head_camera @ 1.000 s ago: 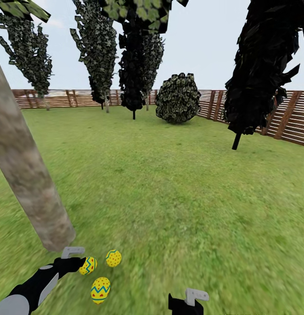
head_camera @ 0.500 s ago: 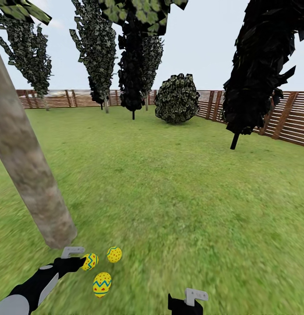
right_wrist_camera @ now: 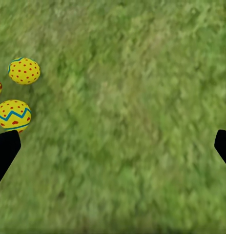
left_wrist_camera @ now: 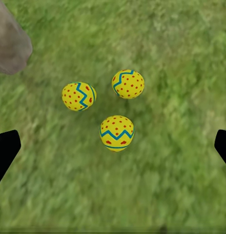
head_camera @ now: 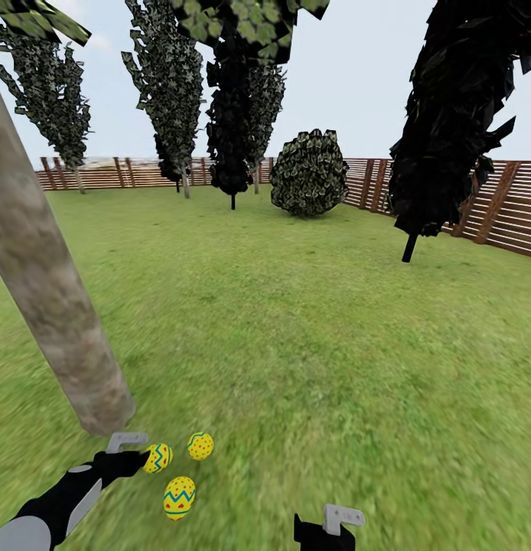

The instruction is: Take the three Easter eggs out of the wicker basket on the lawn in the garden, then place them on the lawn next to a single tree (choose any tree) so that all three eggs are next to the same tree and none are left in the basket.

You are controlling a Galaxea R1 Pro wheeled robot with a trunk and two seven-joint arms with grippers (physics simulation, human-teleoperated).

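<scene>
In the left wrist view the left claw is seen spread wide, its dark fingers at the frame's side edges, nothing held or touched. The three Easter eggs lie apart on the lawn, near the tree at the head view's lower left. The right claw is likewise parted and empty. The fence is shown at the head view's right.

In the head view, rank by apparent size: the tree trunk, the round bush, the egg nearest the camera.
1. Tree trunk, largest, though it is close to the camera.
2. Round bush, far off.
3. Nearest egg, smallest.
</scene>
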